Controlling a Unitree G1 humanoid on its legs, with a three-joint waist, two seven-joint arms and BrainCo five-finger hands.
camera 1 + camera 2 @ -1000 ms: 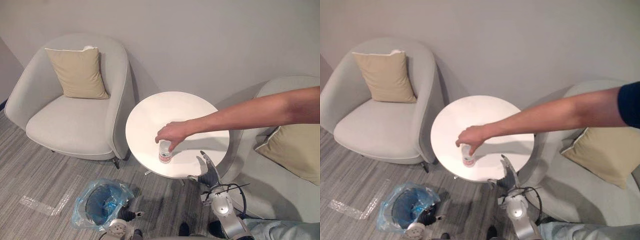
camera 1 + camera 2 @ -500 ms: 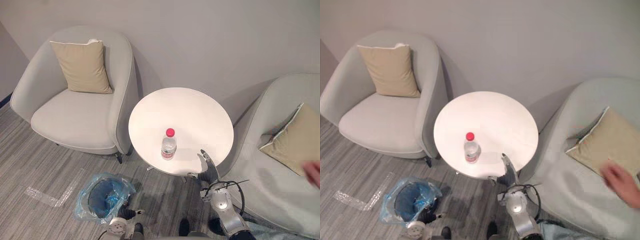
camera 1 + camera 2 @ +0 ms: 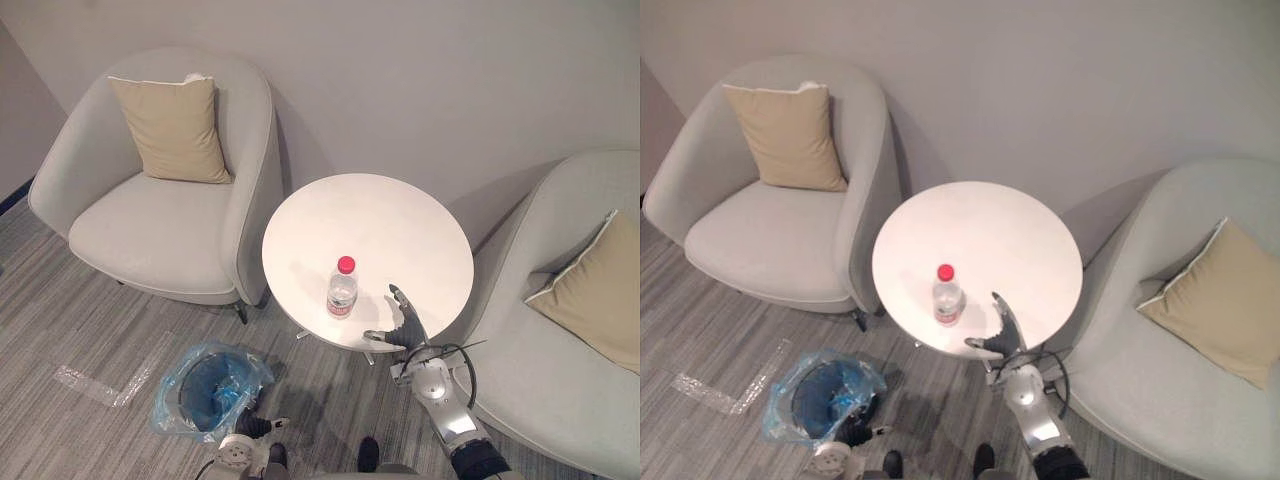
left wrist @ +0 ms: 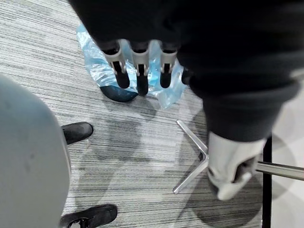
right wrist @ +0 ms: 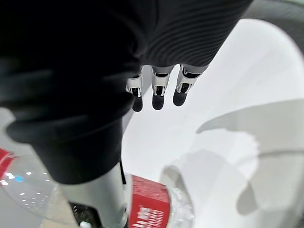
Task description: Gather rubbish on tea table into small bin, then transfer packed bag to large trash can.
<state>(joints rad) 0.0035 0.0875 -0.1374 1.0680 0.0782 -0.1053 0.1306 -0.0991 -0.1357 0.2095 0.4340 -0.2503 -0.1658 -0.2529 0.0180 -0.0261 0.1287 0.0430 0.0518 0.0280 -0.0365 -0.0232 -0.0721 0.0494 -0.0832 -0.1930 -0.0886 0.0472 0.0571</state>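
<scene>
A clear plastic bottle (image 3: 341,288) stands upright near the front edge of the round white desk (image 3: 400,220), red cap up, its red label too small to read. Beside it at the desk's rim, the right hand (image 3: 404,326) hovers with fingers straight, spread and empty. On the floor beside the desk sits a bin (image 3: 208,388) lined with blue plastic, and the left hand (image 4: 139,61) is near it, fingers straight and empty.

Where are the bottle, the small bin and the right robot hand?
bottle (image 3: 340,292): left eye view, its clear body.
small bin (image 3: 238,380): left eye view, its bagged rim.
right robot hand (image 3: 406,328): left eye view, its middle.
</scene>
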